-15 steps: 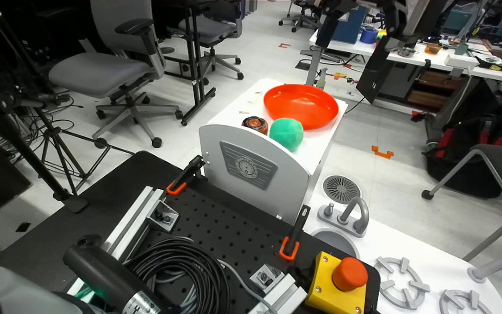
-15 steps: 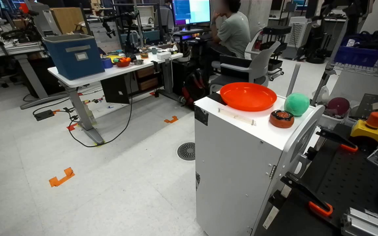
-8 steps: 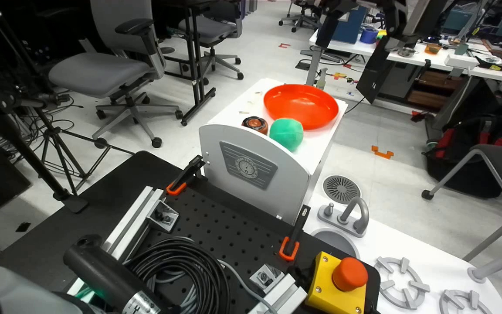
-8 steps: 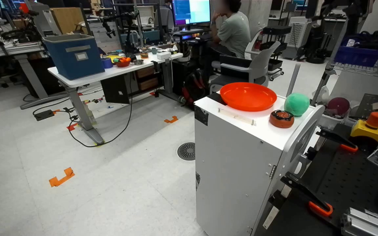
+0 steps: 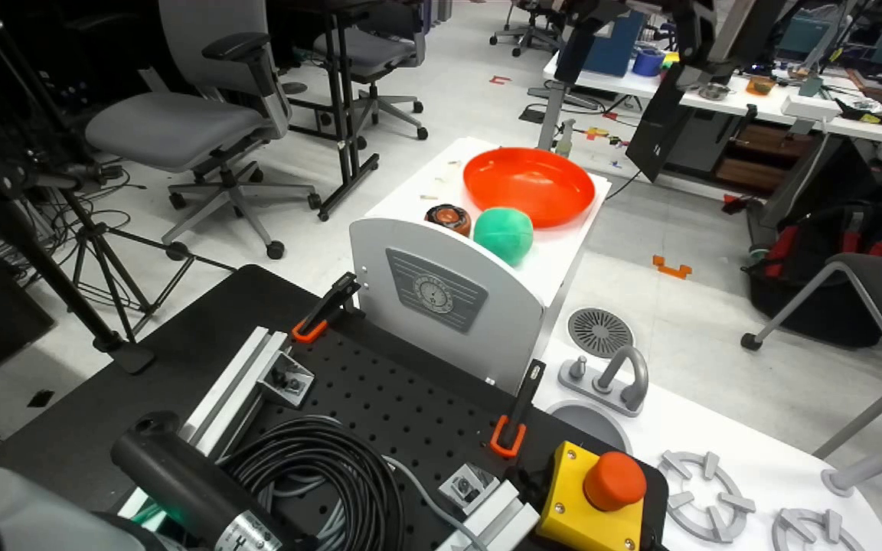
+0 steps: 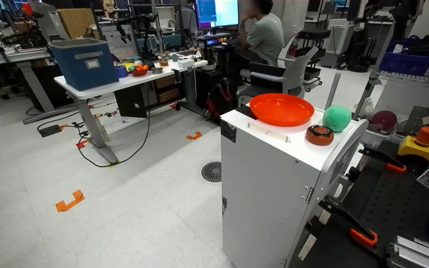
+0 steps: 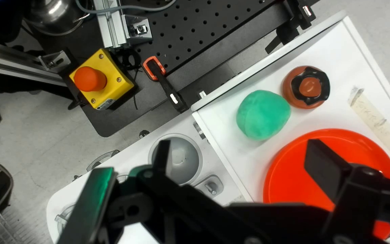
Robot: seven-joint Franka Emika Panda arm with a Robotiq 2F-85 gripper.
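Green ball [image 7: 263, 115]: rests on top of the white cabinet [image 7: 252, 166], between the grey upright panel [image 5: 441, 302] and the red dish [image 7: 289, 176]; a visible gap separates ball and dish. A brown round object [image 7: 306, 87] with a black ring sits just beside the ball; contact between the two cannot be confirmed. A strip of tape [image 7: 377, 122] lies on the same surface.

Gripper [image 7: 240, 157]: fingers spread wide, nothing held between them. In the wrist view one finger appears in front of the dish, the other in front of a grey basin [image 7: 185, 162].

Surroundings: beyond the panel, a black perforated board [image 5: 410, 413] has two orange-and-black clamps [image 5: 521, 405] at its edge; a yellow box [image 5: 571, 513] with a red push button [image 5: 615, 482] stands beside it. A white counter [image 5: 686, 421] beside the cabinet carries the basin and a faucet [image 5: 632, 375]. The pale floor [image 6: 155, 212] includes a round grille [image 6: 212, 171] and orange tape marks [image 6: 71, 203]. Farther off, a desk [image 6: 129, 82] supports a blue bin [image 6: 75, 72], and a person [image 6: 268, 39] sits near a monitor [image 6: 218, 13].
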